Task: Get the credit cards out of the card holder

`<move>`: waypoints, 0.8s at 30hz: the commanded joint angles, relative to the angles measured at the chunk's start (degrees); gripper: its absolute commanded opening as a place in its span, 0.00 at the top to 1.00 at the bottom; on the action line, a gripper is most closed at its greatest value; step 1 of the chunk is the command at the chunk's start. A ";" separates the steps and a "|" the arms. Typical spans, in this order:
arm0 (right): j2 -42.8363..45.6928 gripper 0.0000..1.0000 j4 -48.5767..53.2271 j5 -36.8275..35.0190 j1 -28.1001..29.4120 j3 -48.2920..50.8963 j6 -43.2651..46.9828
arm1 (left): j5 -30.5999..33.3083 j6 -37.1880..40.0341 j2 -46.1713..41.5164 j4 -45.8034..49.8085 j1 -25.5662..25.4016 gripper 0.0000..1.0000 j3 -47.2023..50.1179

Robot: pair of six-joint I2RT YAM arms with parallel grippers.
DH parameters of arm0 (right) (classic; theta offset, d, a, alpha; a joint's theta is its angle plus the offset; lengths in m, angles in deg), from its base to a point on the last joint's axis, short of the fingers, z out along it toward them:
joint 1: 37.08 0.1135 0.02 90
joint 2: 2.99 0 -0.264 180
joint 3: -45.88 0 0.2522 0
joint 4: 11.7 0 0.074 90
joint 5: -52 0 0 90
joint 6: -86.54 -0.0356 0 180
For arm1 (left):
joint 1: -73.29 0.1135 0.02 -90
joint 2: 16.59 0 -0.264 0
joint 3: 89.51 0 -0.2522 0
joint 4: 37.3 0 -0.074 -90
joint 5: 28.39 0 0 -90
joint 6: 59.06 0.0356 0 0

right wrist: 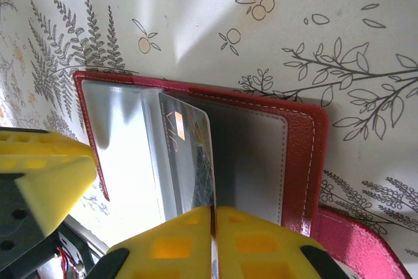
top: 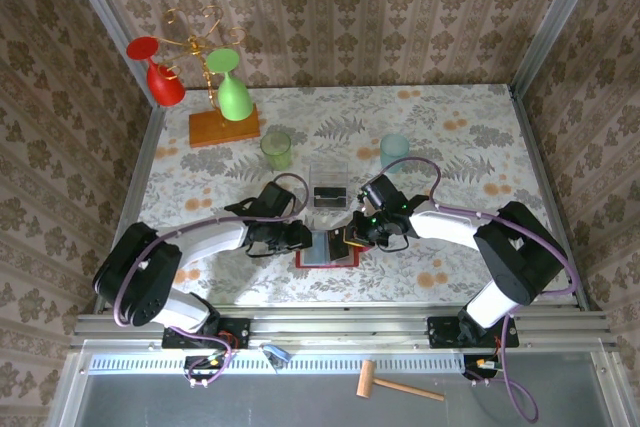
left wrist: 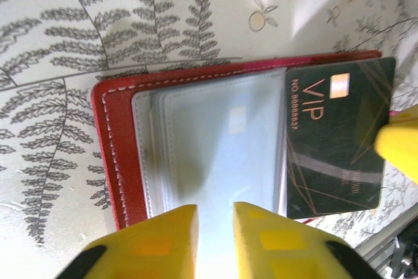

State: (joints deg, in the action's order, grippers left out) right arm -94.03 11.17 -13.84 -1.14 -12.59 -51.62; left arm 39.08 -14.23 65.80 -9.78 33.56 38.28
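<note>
"Card holder (top: 328, 250) from above, Ben: where is it?"

"Open flat on the bench (top: 450, 147), near its front edge. The left tool (top: 303, 237) and right tool (top: 352, 235) meet over it. A clear plastic box (top: 328, 187) stands just behind, with a green cup (top: 276, 150) and a bluish cup (top: 394, 150) farther back. Any pull toward the back looks cramped."

"Left wrist?"

"The card holder's red cover (left wrist: 117, 148) and clear pockets (left wrist: 215, 142). The left tool (left wrist: 215, 240) has its tips slightly parted at the pockets' near edge, pinching nothing I can see. It's probably there to steady the holder. A dark VIP card (left wrist: 339, 142) juts past the far side, with a finger (left wrist: 400, 148) of the right tool at its edge."

"Right wrist?"

"The right tool (right wrist: 214, 240) is pressed together on the VIP card (right wrist: 192, 161), which tilts up from the pockets. I judge that grip is for drawing it out. The left tool's finger (right wrist: 46, 174) crowds one side, and the red strap tab (right wrist: 366, 240) lies beside."
</note>
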 commanded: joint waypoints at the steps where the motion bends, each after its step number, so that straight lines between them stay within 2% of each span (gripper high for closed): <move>1: 0.78 0.92 1.88 -1.40 0.66 -0.05 -0.65 | 1.43 0.26 -2.42 1.08 0.86 0.73 0.44; 8: 0.25 0.91 2.06 -1.13 1.67 -1.04 -0.99 | 1.69 0.55 -2.50 1.01 1.66 0.64 2.37; 24: -0.64 0.86 3.33 -0.94 3.44 -3.43 -1.58 | -0.94 0.13 0.92 -2.85 1.51 0.63 4.00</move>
State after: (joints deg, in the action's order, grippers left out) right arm -94.10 12.61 -13.84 1.85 -14.47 -52.70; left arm 39.06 -14.27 65.61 -11.73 34.81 41.42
